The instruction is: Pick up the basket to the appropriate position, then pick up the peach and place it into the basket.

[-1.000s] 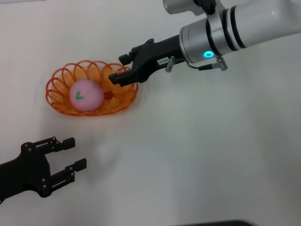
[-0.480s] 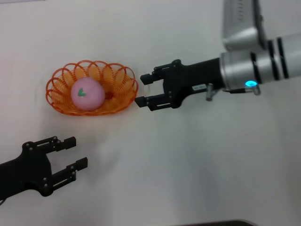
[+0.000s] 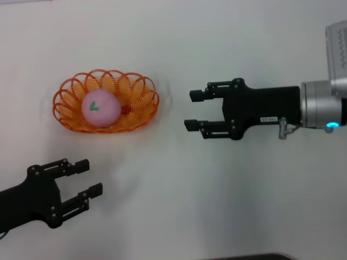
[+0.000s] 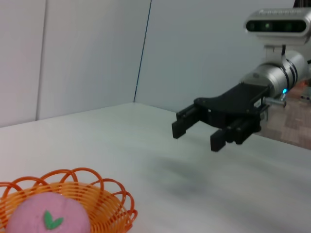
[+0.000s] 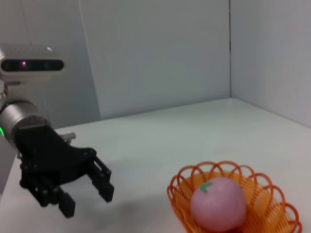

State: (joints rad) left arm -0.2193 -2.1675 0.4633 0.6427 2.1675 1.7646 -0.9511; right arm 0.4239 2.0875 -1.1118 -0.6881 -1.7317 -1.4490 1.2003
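The orange wire basket (image 3: 138, 114) sits on the white table at the left. The pink peach (image 3: 101, 108) lies inside it, green leaf mark up. Both also show in the left wrist view, basket (image 4: 114, 201) and peach (image 4: 46, 218), and in the right wrist view, basket (image 5: 182, 187) and peach (image 5: 218, 204). My right gripper (image 3: 192, 110) is open and empty, to the right of the basket and apart from it; it also shows in the left wrist view (image 4: 197, 136). My left gripper (image 3: 87, 177) is open and empty at the near left, below the basket; it also shows in the right wrist view (image 5: 87, 187).
The white table (image 3: 173, 184) stretches between and around the two arms. Pale walls stand behind the table in both wrist views.
My right gripper has drawn back from the basket's right rim to the right, open and empty. The peach stays in the basket. The left arm has barely moved.
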